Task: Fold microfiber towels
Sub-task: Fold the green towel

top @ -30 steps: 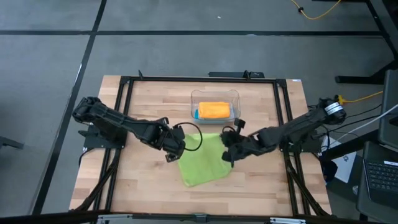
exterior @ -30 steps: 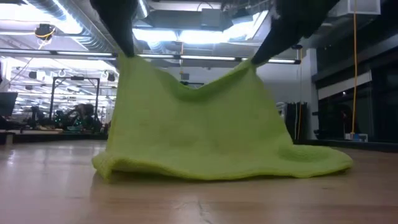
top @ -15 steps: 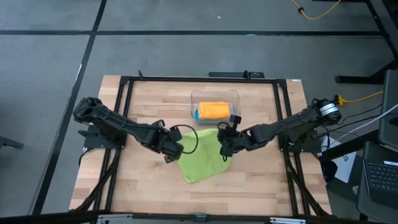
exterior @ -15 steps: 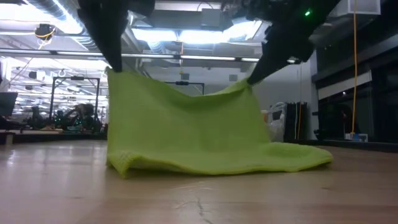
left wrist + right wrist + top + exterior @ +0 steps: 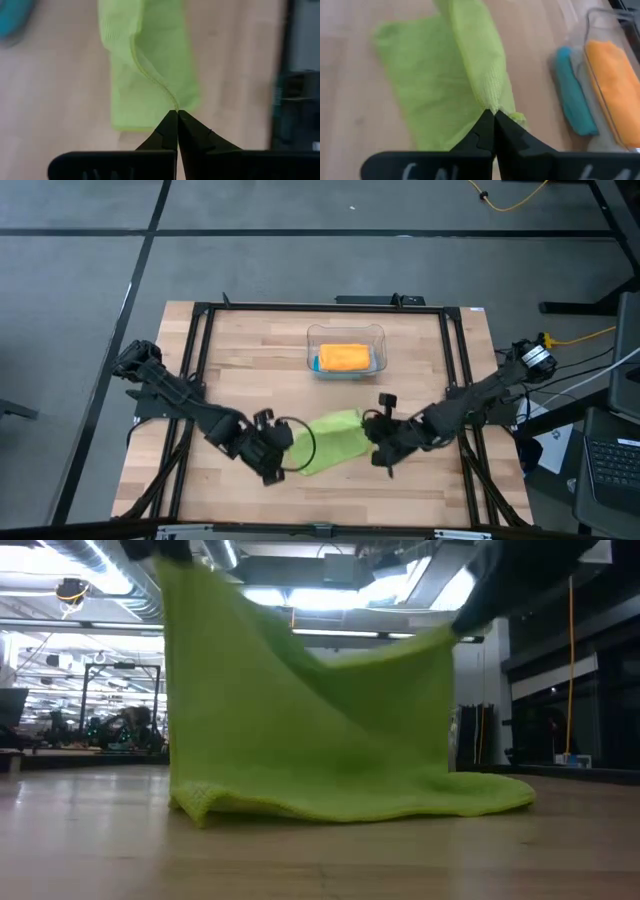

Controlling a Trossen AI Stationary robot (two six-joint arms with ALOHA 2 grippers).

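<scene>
Pinching one lime green towel (image 5: 327, 442) at two corners, both grippers are holding it lifted at the table's six o'clock side, its lower edge trailing on the wooden table (image 5: 240, 350). The left gripper (image 5: 281, 458) is clamped shut on the corner at the towel's eight o'clock; the right gripper (image 5: 372, 438) is clamped shut at three o'clock. At twelve o'clock, one clear plastic bin (image 5: 345, 335) is holding one orange towel (image 5: 344, 357), with one teal blue towel (image 5: 572, 100) beside it. No readable writing is showing.

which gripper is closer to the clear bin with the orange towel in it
Right. The right gripper sits just below the clear bin's right side; the left gripper is lower and off to its left. Both pinch the lime green towel.
</scene>
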